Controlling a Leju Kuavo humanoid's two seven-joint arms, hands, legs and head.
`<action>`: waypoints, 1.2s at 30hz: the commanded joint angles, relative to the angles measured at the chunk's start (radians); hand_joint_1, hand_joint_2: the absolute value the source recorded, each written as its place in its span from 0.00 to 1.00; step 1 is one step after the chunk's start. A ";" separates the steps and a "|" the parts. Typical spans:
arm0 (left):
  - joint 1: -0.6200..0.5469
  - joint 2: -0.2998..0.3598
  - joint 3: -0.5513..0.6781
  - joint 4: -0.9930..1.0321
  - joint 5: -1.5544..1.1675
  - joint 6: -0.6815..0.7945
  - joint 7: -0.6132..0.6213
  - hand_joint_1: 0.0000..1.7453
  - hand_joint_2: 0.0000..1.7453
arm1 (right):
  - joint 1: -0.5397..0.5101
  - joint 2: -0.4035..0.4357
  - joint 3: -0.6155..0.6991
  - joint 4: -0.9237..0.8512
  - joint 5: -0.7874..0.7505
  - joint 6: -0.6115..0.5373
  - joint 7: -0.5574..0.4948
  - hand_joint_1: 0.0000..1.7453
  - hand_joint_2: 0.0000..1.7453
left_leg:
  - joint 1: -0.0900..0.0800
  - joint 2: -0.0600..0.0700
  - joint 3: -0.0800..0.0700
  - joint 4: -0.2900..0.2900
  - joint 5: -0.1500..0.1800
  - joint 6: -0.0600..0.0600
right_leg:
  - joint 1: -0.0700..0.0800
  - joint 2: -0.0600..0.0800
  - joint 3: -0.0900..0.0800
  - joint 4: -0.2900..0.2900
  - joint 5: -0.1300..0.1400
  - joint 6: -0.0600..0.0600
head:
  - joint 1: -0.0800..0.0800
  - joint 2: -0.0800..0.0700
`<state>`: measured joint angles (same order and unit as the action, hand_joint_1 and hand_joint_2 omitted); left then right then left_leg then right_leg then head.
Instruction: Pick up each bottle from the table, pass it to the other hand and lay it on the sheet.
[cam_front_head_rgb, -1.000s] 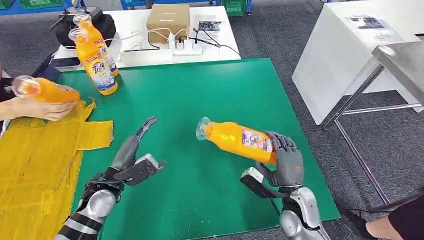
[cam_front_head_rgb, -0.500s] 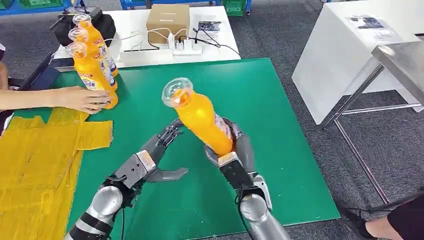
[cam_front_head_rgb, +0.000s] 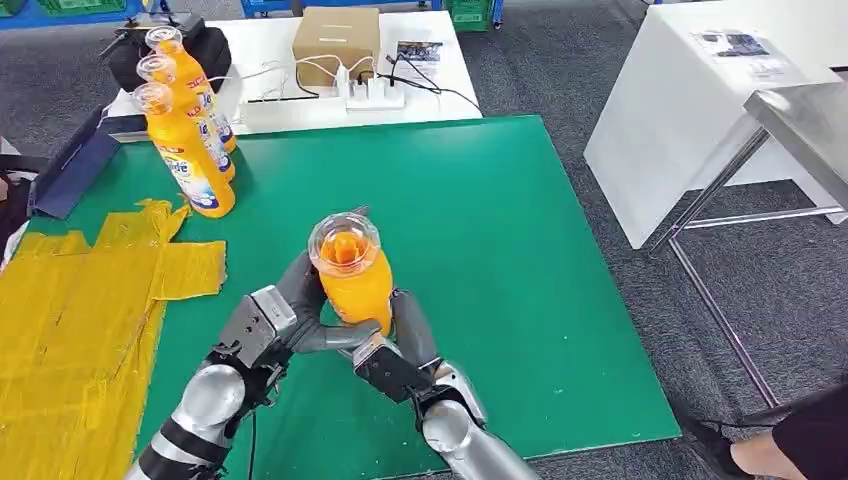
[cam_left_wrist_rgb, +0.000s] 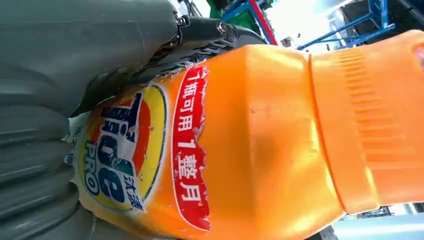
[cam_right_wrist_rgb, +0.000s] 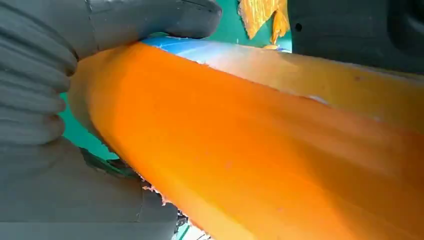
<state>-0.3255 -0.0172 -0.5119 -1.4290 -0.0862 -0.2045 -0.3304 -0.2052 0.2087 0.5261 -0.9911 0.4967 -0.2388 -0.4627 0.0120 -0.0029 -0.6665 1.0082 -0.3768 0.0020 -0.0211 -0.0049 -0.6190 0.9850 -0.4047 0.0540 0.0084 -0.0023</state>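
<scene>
Handover underway, mid-table: right hand (cam_front_head_rgb: 405, 345) gripped the orange bottle (cam_front_head_rgb: 352, 272), left hand (cam_front_head_rgb: 285, 318) open round it, not yet closed. Next, probably: right lets go, left carries to yellow sheet (cam_front_head_rgb: 70, 330).

Silver arms, black-banded forearm, grey ribbed left hand (cam_front_head_rgb: 268, 325), seemingly dark fingers (cam_front_head_rgb: 300, 280)

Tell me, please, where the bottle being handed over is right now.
In the head view the bottle is upright above the green table, near its front middle, held in the right hand with the left hand open round it, right of the yellow sheet.
</scene>
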 joint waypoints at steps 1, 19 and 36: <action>-0.040 -0.005 -0.067 0.003 0.005 -0.008 0.001 0.00 1.00 | -0.042 -0.002 0.070 0.106 0.009 0.004 0.003 1.00 1.00 | 0.001 -0.001 0.005 0.001 -0.002 0.000 | 0.001 -0.001 0.006 0.000 -0.002 -0.003 | 0.000 0.000; -0.032 -0.034 -0.072 0.008 0.041 0.051 -0.018 1.00 1.00 | -0.036 -0.008 0.106 0.169 -0.006 -0.010 0.004 1.00 1.00 | 0.001 -0.002 0.003 0.000 -0.001 0.000 | 0.001 -0.002 0.003 -0.001 -0.001 -0.002 | 0.000 0.000; -0.013 -0.025 -0.068 0.023 0.011 0.071 -0.029 1.00 1.00 | 0.030 -0.036 0.016 0.039 -0.042 -0.050 -0.002 1.00 1.00 | 0.000 -0.001 0.002 0.000 -0.001 0.000 | 0.001 -0.001 0.002 -0.001 -0.001 -0.001 | 0.000 0.000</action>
<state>-0.3078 -0.0191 -0.5390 -1.4416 -0.0721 -0.1347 -0.3571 -0.1799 0.2029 0.5501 -0.9514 0.4536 -0.2918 -0.4795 0.0120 -0.0026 -0.6673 1.0083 -0.3771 0.0019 -0.0211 -0.0046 -0.6208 0.9849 -0.4047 0.0540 0.0084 -0.0023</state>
